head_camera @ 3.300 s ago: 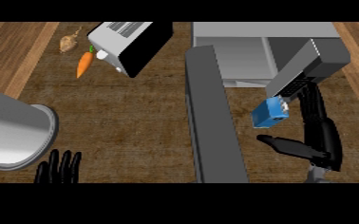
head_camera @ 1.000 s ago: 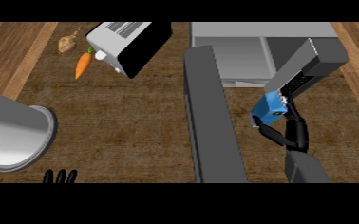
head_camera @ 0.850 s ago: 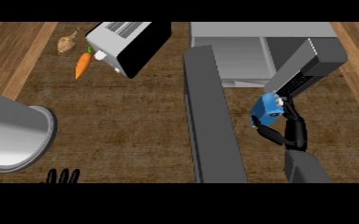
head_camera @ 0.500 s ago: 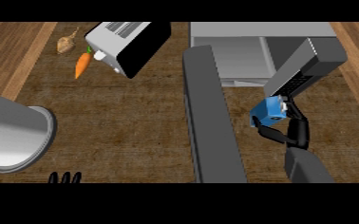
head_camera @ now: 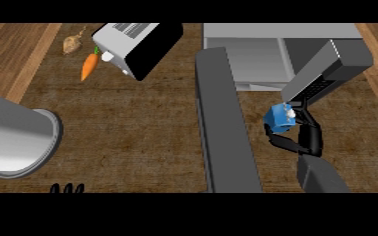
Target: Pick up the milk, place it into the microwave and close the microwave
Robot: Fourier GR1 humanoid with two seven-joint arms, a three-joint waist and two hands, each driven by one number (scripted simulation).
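Observation:
The milk is a small blue carton with a white cap, held just in front of the microwave's right wall. My right hand is curled round it from the right and below, the thumb under the carton. The microwave stands open at the back, its grey cavity showing, and its door swings out toward me as a long grey slab left of the carton. Only the fingertips of my left hand show at the lower left edge.
A toaster stands at the back left with a carrot and a pale root beside it. A large grey pot fills the left edge. The microwave's dark side panel rises right of the carton.
My right hand has closed round the milk and tilted it slightly. The left hand has sunk lower, almost out of view.

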